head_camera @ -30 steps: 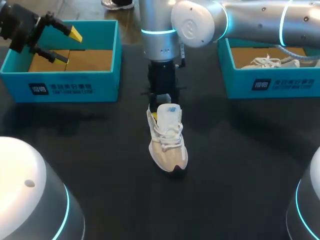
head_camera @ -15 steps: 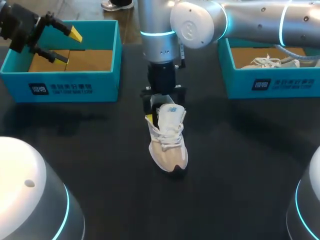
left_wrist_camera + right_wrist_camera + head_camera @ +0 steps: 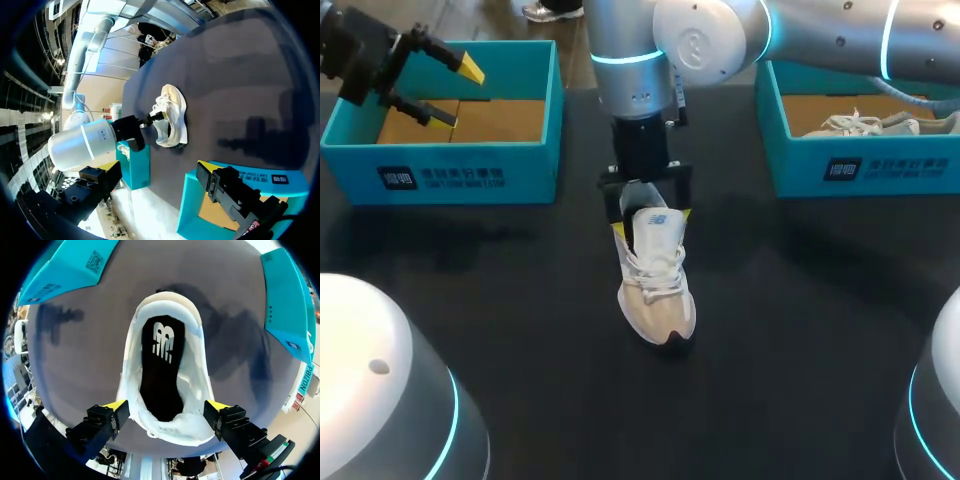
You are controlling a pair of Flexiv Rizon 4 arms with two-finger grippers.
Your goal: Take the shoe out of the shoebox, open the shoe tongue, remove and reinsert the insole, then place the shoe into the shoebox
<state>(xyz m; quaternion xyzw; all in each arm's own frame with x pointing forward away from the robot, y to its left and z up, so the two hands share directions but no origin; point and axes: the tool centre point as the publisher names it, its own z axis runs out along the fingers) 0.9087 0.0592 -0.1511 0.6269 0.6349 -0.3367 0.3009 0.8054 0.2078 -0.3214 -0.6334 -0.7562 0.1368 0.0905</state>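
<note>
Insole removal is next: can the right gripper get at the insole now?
Probably yes: the right gripper hangs open astride the shoe heel, and the black insole lies bare below it, nothing across.

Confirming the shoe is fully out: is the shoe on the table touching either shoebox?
Apart. The head view shows bare table between the shoe and both the left shoebox and the right shoebox.

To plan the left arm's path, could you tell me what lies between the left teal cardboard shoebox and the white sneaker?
Only bare black tabletop lies between the left teal shoebox and white sneaker, as the head view shows.
</note>
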